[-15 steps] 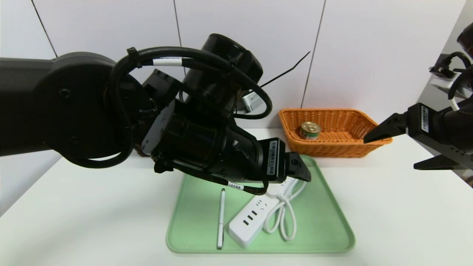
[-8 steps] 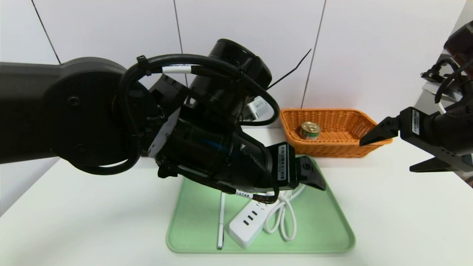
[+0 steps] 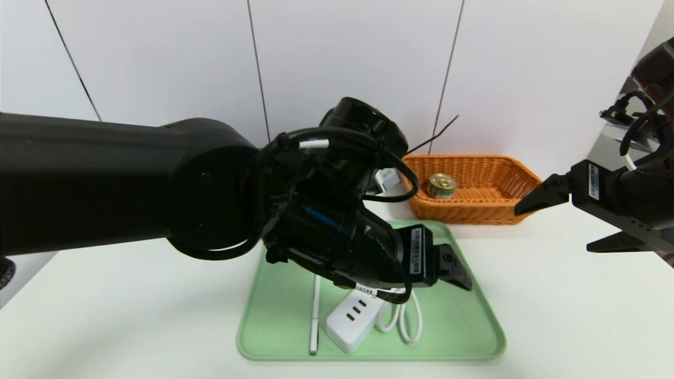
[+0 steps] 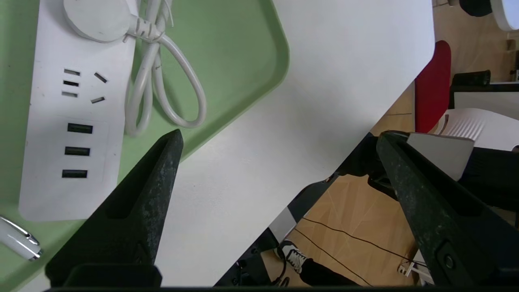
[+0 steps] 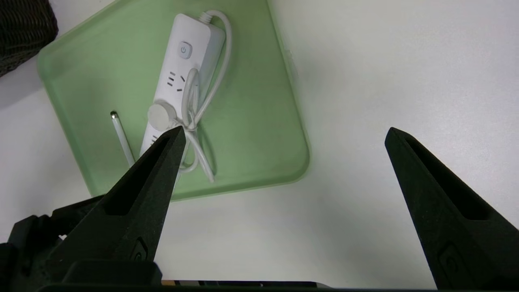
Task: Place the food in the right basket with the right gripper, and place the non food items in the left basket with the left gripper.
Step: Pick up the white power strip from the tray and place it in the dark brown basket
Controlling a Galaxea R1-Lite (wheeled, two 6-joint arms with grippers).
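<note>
Fingers first: on my left gripper they are spread wide and hold nothing, touching nothing. One tip hangs over the near right corner of the green tray, just past the cord; the other is out over bare table and floor.

From the head view, going left to right: the pen lies at about 7 o'clock on the tray, pointing toward 12. Just beside it on the right is the power strip, angled toward 1 o'clock, with its cord looped against its right side. My left gripper hovers beside the strip, by the tray's near right corner. At 1 o'clock from the tray sits the orange basket, with the can already inside it, so the food looks done. At 3 o'clock my right gripper hangs clear of the table, fingers parted wide and empty.

The dark basket shows only in the right wrist view, off one tray corner. I see no cube anywhere.

I judge the step in hand is picking up the strip or the pen. To do it well, I should turn my wrist so my fingers straddle the strip across its narrow width, come down mid-body clear of the plug and cord knot, and close firmly, since the smooth casing may slip and the cord may snag the pen.
</note>
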